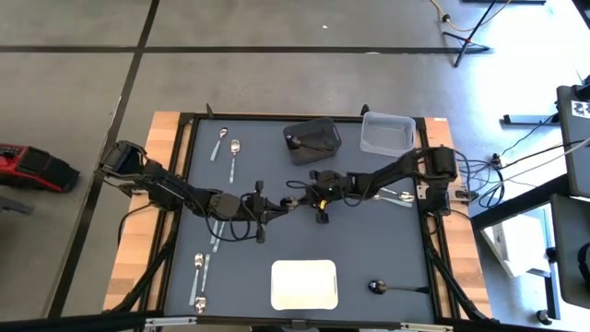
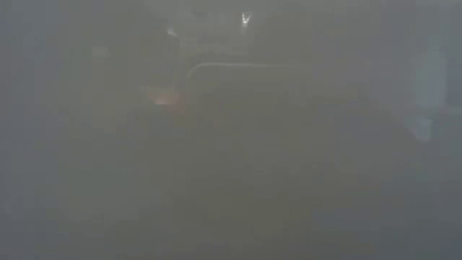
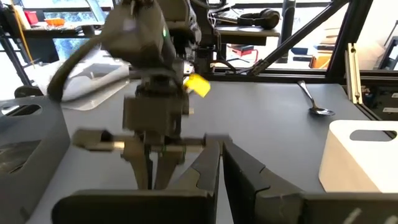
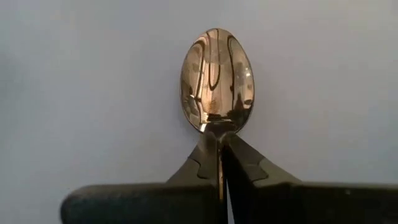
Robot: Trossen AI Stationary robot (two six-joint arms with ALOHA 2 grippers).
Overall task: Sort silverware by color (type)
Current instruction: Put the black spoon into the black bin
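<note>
My right gripper (image 4: 221, 142) is shut on a shiny black spoon (image 4: 216, 81), whose bowl stands out beyond the fingertips over the grey table. In the high view this gripper (image 1: 293, 200) is at the table's middle, and my left gripper (image 1: 265, 209) faces it closely from the left. In the left wrist view my left gripper (image 3: 222, 160) shows shut and holds nothing that I can see. Silver spoons (image 1: 228, 148) lie flat near the far left, and more (image 1: 199, 277) lie at the near left. A black spoon (image 1: 380, 287) lies at the near right. The low view is fogged over. My right gripper pinches the black spoon at its neck (image 4: 219, 132), just behind the bowl, between the two fingertips (image 4: 202, 158). The fingers lie along the spoon, so the handle is hidden between them. The bowl faces the camera, beyond the tips; whether it touches the table I cannot tell.
A dark bin (image 1: 312, 138) with a black utensil in it and a clear bin (image 1: 387, 132) stand at the far edge. A white container (image 1: 304, 283) sits at the near edge. Silver utensils (image 1: 398, 195) lie under the right arm. Wooden rails border the table's left and right.
</note>
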